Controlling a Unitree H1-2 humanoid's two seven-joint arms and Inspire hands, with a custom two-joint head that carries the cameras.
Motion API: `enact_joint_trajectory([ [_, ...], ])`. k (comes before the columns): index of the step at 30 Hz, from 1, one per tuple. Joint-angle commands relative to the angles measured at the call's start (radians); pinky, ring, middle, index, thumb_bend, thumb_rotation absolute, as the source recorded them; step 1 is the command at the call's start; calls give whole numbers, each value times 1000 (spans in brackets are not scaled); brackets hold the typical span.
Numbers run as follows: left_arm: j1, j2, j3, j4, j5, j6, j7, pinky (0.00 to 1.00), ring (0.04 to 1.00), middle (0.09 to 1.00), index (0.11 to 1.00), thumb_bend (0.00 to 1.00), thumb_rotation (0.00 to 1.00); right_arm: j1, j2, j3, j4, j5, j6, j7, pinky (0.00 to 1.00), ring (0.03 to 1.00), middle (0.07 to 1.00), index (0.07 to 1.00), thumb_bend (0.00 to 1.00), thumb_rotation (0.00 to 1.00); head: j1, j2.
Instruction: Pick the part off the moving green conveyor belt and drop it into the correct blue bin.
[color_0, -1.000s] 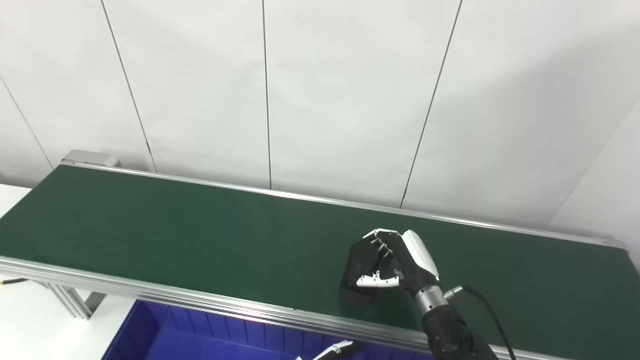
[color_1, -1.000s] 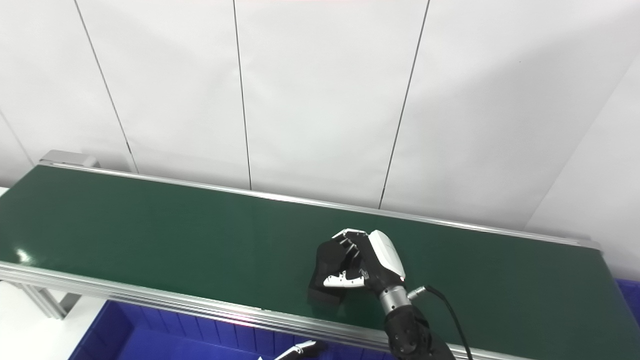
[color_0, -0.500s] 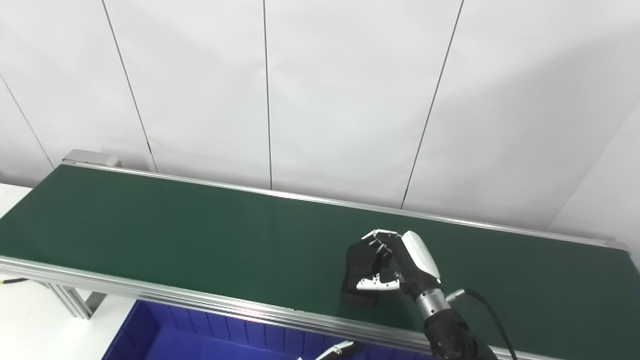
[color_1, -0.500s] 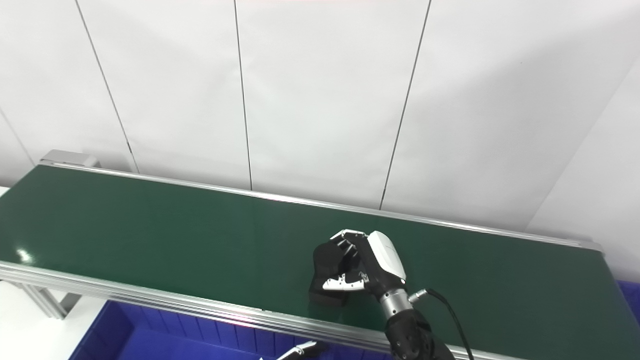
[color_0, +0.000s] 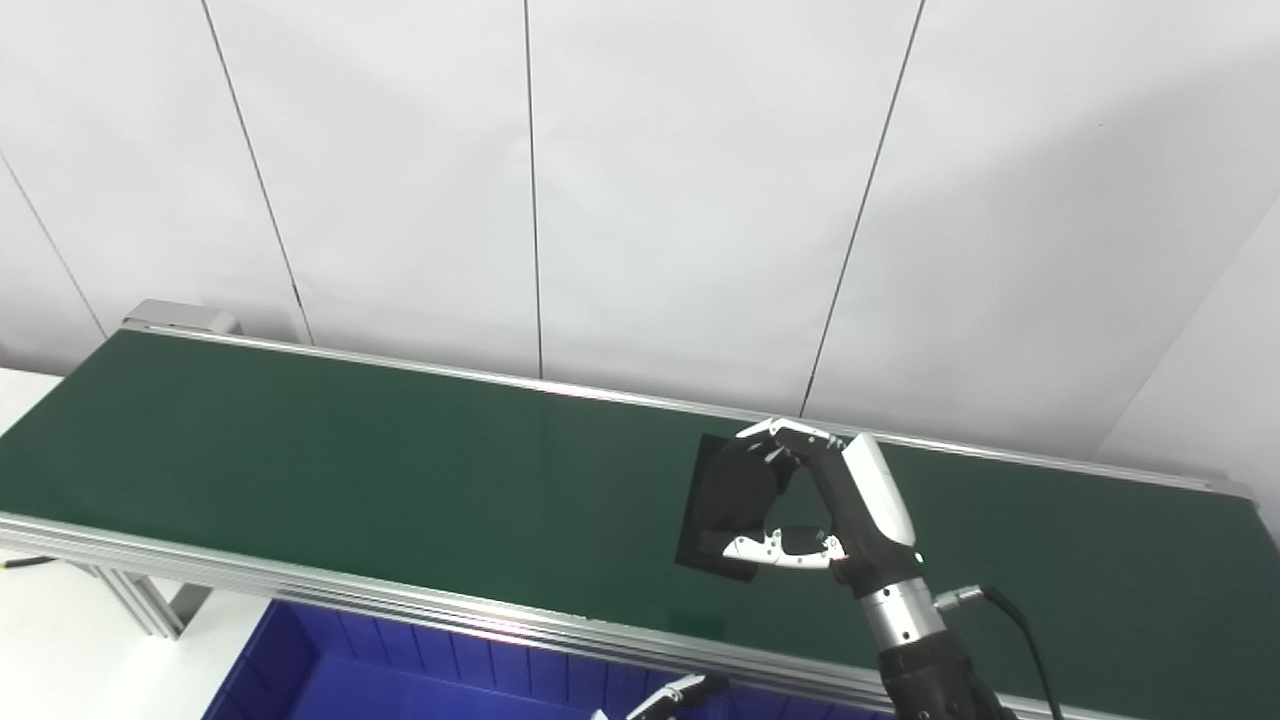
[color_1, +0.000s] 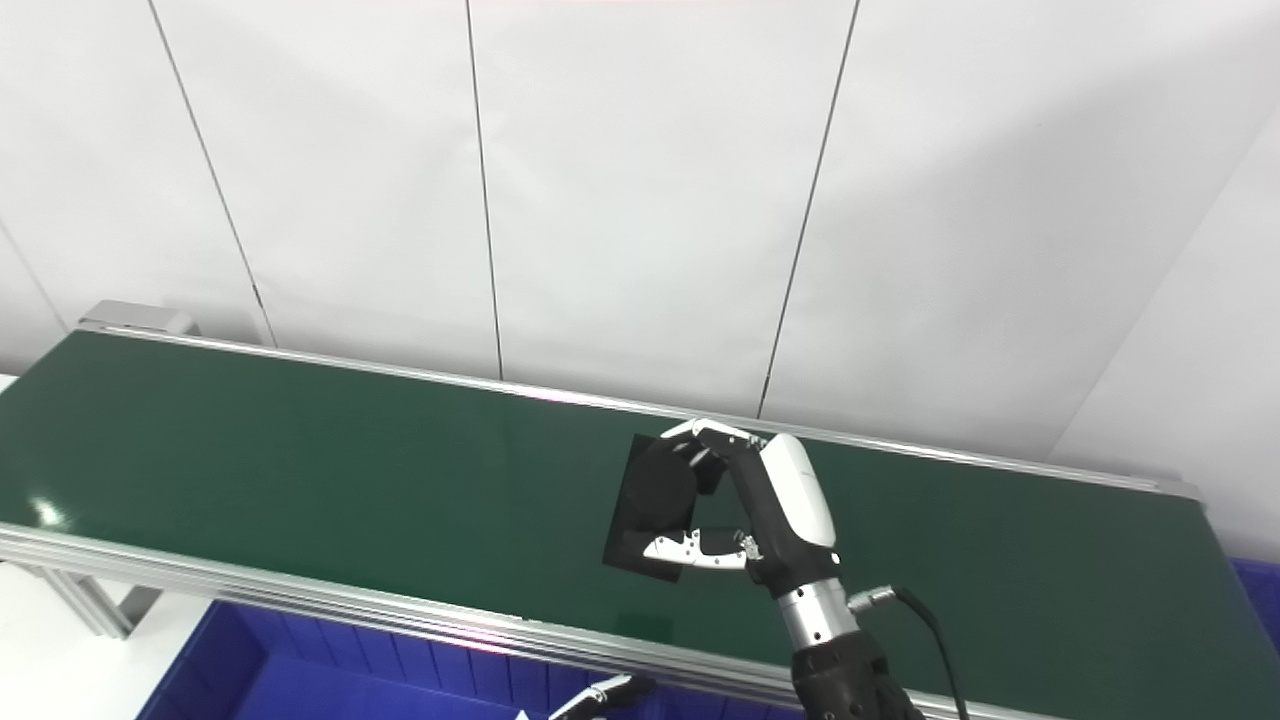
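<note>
Your right robot hand (color_0: 815, 500) is pinching the flat black square part with a raised round boss (color_0: 728, 505), fingers (color_0: 775, 432) hooked over the top of the boss and the thumb (color_0: 775, 547) under it. The part hangs tilted, clear of the dark green conveyor belt (color_0: 350, 470), over the stretch toward the belt's right end and between its near and far rails. I judge the lift made and the carry to the bin as the step in hand.

Keep the pinch firm: the part is held only by its boss, so any slackening could let it pivot or slip out sideways. Raise it enough to clear the near aluminium rail (color_0: 300, 580) before you bring it toward you, and do not drag a corner across the belt surface.

A blue plastic bin (color_0: 330, 675) sits below the belt's near edge, toward the left; a sliver of another blue one (color_1: 1262, 585) shows beyond the belt's right end. Which is correct I cannot tell from here, so decide before you swing. Spread the fingers only once the part is well inside the walls.

Only a fingertip sliver of your left robot hand (color_0: 665, 697) shows at the bottom edge, over the near bin; I cannot tell whether it is spread or pressed together. Keep it out of the drop path.
</note>
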Motion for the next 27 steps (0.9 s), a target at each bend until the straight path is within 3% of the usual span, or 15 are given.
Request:
enact_joint_trajectory([
  [1,-16,-2,10,-35,-13,-31,-11,746,858,888,823,1000,948,-7,4,-22,-75,16,-12,-8,344,395,502,534,511,0,-25,12],
  [6,-6,0,43,-53,-52,-31,-68,761,877,906,843,1000,947,33,7,-51,-170,13,-2,-6,319,387,497,539,510,0,-63,34],
  [11,9,4,95,-79,-78,-31,-144,818,912,932,877,1000,979,76,15,-89,-268,-10,30,-12,290,372,479,552,507,0,-155,82],
  [14,15,11,124,-94,-72,-31,-165,852,922,938,887,1000,998,97,15,-120,-310,-24,36,-24,310,381,485,546,509,0,-239,127],
  [17,25,15,161,-111,-90,-31,-207,893,938,942,895,1000,1000,120,11,-153,-341,-13,36,-25,324,388,485,544,510,0,-278,144],
  [18,28,19,177,-121,-105,-31,-235,903,944,946,900,999,1000,134,3,-168,-359,-14,41,-23,319,387,484,545,510,0,-315,161],
  [27,64,8,342,-196,-196,-31,-461,924,968,963,919,938,980,270,-50,-251,-505,-24,107,12,321,387,484,548,509,0,-411,260],
])
